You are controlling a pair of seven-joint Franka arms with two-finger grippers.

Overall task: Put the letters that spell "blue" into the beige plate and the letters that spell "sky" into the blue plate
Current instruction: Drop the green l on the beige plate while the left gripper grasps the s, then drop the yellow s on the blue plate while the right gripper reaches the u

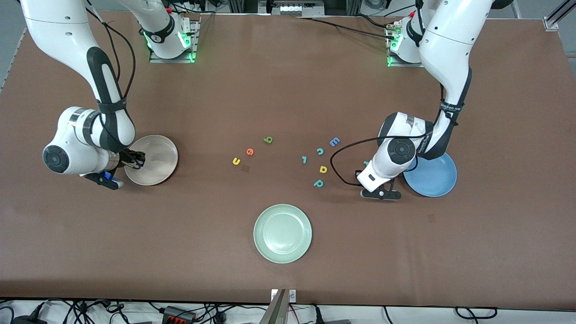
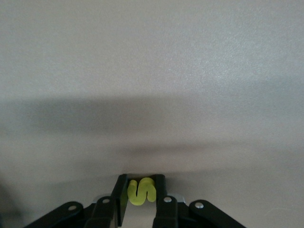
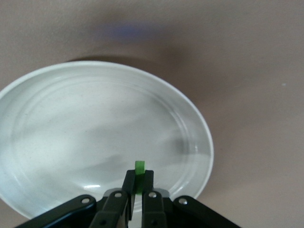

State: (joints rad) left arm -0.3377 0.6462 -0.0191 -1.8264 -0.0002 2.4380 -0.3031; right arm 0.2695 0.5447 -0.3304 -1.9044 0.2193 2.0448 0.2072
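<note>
My right gripper (image 1: 135,159) hangs over the beige plate (image 1: 157,155), shut on the dark green l (image 3: 139,166), which sticks up between its fingers. My left gripper (image 2: 141,183) is low over the table beside the blue plate (image 1: 434,180), shut on the yellow s (image 2: 141,191); in the front view its hand hides the s. Mid-table lie the olive-green b (image 1: 268,140), orange e (image 1: 249,152) and yellow u (image 1: 236,161). A teal bit (image 1: 366,163) peeks out by the left hand; I cannot tell which letter. The k is hidden.
A blue E (image 1: 334,142), teal c (image 1: 320,151), teal hooked piece (image 1: 304,159), yellow rounded letter (image 1: 323,169) and teal p (image 1: 318,183) lie between the middle and the left arm. A pale green plate (image 1: 282,233) sits nearer the front camera.
</note>
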